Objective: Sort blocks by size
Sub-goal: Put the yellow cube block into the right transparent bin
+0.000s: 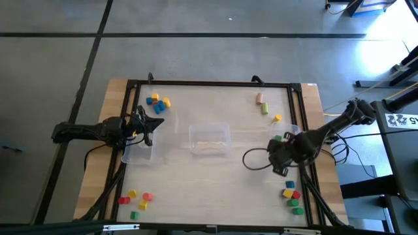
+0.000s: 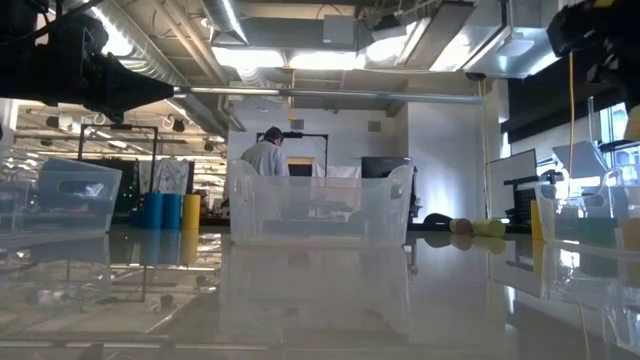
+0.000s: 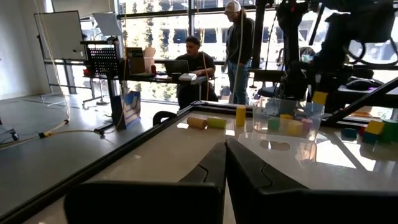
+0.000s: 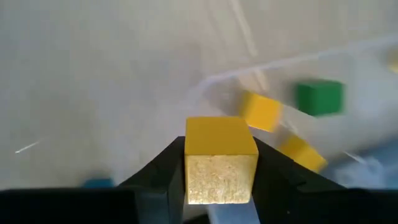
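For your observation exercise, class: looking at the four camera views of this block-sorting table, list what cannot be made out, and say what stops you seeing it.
- High view: the right gripper hides the yellow cube it holds; the wrist views show it.
- High view: the blocks near the front right corner are too small to compare sizes.
- Right wrist view: the green block inside the clear bin is blurred.

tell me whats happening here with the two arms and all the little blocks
The right pincer is shut on a yellow block and hangs by the clear bin at the table's right edge, where a green block and two yellow ones already lie. The left pincer is shut and empty beside the left bin. Loose blocks sit in clusters near the table's corners, and the middle bin looks empty.
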`<state>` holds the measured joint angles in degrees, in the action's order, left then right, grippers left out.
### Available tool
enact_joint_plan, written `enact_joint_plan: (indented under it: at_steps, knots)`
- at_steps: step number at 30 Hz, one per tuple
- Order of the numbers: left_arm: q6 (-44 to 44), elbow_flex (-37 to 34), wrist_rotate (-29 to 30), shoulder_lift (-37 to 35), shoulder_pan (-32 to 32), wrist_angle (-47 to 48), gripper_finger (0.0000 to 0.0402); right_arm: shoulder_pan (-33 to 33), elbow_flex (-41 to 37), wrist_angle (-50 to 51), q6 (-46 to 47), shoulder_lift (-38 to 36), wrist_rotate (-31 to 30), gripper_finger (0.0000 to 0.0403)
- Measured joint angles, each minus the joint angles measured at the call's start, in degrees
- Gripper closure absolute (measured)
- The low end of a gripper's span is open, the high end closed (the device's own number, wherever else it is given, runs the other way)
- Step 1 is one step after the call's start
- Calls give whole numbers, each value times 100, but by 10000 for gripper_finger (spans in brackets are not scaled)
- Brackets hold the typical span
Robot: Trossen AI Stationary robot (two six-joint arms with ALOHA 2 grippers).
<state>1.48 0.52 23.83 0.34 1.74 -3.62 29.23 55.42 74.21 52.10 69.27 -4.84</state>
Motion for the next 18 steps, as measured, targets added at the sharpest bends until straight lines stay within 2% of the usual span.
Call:
enact_joint_plan:
  at_steps: [8,15,18]
  knots:
    - [6,2,0,-1,-2,0,396,-506,0,1032,-155,-47,-180,263]
    - [21,1,0,0,-2,0,396,-921,-18,1102,-588,-43,-461,262]
    - [15,-1,0,1,-2,0,396,-1099,-263,1061,-741,-43,-446,261]
